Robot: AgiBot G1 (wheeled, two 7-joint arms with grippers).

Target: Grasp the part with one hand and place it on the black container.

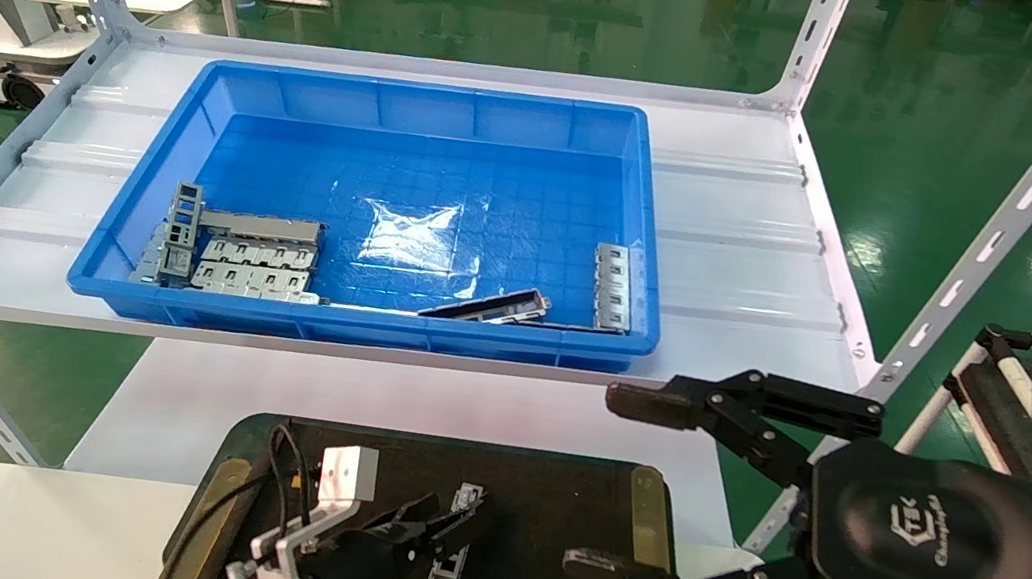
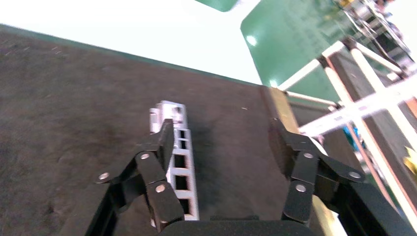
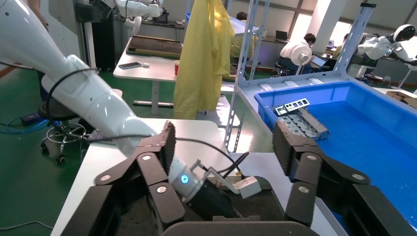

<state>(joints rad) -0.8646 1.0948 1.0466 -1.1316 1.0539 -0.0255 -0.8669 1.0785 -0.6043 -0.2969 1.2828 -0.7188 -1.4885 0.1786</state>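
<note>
A: Two arms in view. Big one first: black container [image 1: 546,506] lies flat on the desk [image 1: 419,407] at 6 o'clock of the blue bin [image 1: 386,211], so the drop is short.
B: Part?
A: Part [image 2: 179,162] lies flat on the container. Left pincer [image 2: 221,142] spread, one finger [image 2: 164,140] over it, looks released.
B: Right?
A: Right pincer [image 1: 620,486] spread, empty, hovering at 3 o'clock of the container.

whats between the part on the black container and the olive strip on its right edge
The right gripper's lower finger, over bare matte surface of the black container, as the head view shows. The part lies by the open left gripper; the olive strip has that finger beside it.
</note>
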